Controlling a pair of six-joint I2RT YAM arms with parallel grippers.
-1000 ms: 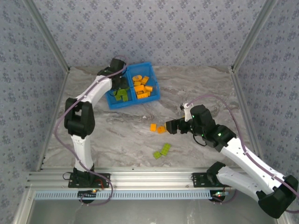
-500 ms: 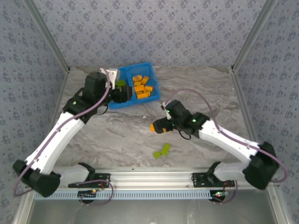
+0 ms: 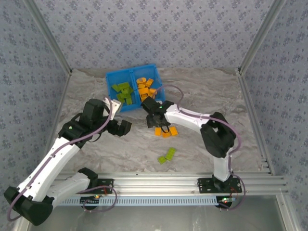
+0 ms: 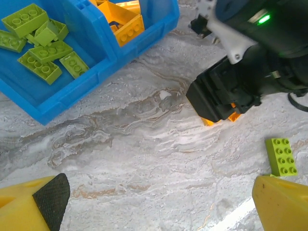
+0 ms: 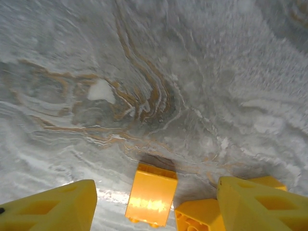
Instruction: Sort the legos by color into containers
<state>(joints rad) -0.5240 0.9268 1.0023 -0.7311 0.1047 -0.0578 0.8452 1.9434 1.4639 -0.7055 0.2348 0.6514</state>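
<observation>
The blue tray (image 3: 134,86) holds lime green legos (image 3: 122,92) in its left container and orange legos (image 3: 146,88) in its right one. My right gripper (image 3: 160,126) is low over three orange bricks (image 3: 165,131) on the table. In the right wrist view one orange brick (image 5: 151,195) lies between the open fingers (image 5: 53,207), with a gap on each side, and a second orange brick (image 5: 199,216) lies against the right finger. My left gripper (image 3: 120,127) hovers wide open over bare table, holding nothing. Loose green bricks (image 3: 167,155) lie nearer the front.
The left wrist view shows the tray's front wall (image 4: 86,89), the right gripper's black body (image 4: 226,91) and one green brick (image 4: 281,156) on the marble. Grey patterned walls and metal rails enclose the table; the arm bases sit along the near rail.
My left gripper has left the tray's green container, moved toward the near left and opened wide. My right gripper has moved over the orange bricks and its fingers have narrowed around one.
</observation>
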